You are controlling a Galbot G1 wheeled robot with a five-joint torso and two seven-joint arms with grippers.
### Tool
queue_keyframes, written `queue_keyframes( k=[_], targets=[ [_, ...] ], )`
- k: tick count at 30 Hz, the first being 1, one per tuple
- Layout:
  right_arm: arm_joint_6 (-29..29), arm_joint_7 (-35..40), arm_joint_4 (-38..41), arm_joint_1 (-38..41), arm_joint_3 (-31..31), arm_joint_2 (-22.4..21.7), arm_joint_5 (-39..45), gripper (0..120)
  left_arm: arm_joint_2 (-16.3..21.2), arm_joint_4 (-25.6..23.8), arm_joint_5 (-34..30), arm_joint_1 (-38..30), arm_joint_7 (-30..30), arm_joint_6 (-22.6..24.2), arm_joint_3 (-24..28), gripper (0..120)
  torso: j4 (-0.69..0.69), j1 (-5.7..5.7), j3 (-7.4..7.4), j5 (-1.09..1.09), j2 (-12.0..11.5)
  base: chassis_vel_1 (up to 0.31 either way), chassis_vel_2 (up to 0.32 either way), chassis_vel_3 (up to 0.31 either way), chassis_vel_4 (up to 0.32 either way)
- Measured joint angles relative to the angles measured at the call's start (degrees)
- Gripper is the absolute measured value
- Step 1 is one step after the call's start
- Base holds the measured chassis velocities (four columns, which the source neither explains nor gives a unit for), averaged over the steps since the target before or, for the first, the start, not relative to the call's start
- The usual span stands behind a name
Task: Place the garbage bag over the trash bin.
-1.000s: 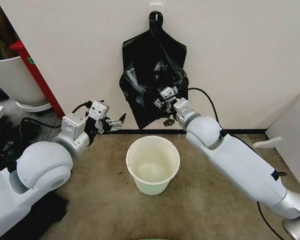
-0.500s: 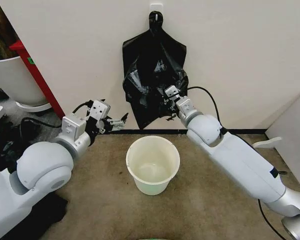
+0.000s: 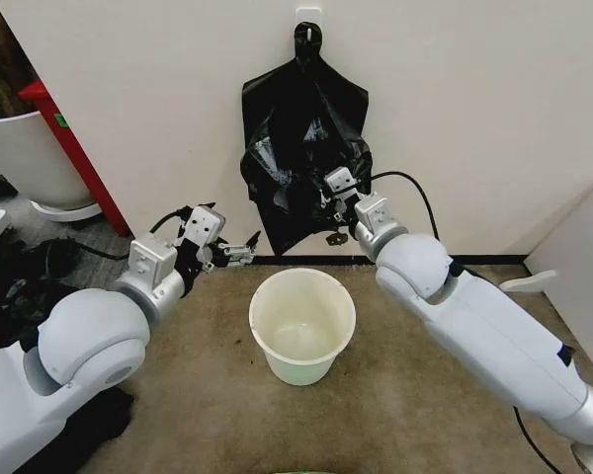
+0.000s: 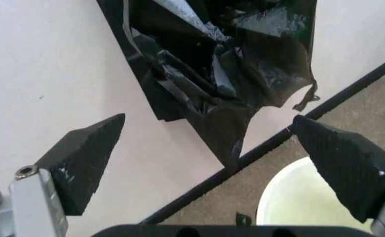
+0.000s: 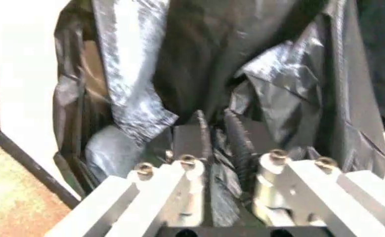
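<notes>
A flat black bag bundle (image 3: 301,99) hangs by its knotted loop from a wall hook. At its front is the garbage bag (image 3: 287,163), wrinkled glossy black film, also seen as the garbage bag (image 5: 129,74) and the garbage bag (image 4: 245,59). My right gripper (image 3: 334,190) is pressed into it. Its fingers (image 5: 199,131) stand close together, shut on a fold of the film. The trash bin (image 3: 301,370), off-white and round, stands open on the carpet below the bag; its rim shows as the trash bin (image 4: 271,197). My left gripper (image 3: 239,250) hovers open left of the bin, level with the bag's lower tip, left gripper (image 4: 207,121).
A big white tub (image 3: 20,148) and a red post (image 3: 74,148) stand at the back left. Dark clutter and cables (image 3: 40,262) lie on the floor there. A white panel (image 3: 578,267) closes the right side. The wall is right behind the bag.
My right gripper has pushed a little higher and deeper into the hanging bag. My left gripper has shifted slightly right, toward the bin. The bin has not moved.
</notes>
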Motion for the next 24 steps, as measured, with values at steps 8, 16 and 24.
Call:
queue_keyframes(
  k=[8,16,24],
  targets=[
    [-6.65,4.06,-1.19,4.21,-4.88,1.62,-0.21,41,-0.24,-0.01,0.6,0.75,0.11,0.0,-0.21,100,0.01,0.0,0.0,0.0,0.0,0.0,0.0,0.0,0.0],
    [-8.65,4.71,-4.64,5.97,-7.37,1.9,-1.35,69,-0.63,-0.08,0.82,1.19,0.15,-0.12,-0.47,100,0.0,0.0,0.0,0.01,0.0,0.0,0.0,0.0,0.0],
    [-8.61,4.44,-8.72,6.04,-7.71,1.8,-1.68,93,-1.25,-0.2,0.99,1.36,0.16,-0.83,-0.52,100,0.0,0.0,0.0,0.01,0.0,0.0,0.0,0.0,0.0]
  ],
)
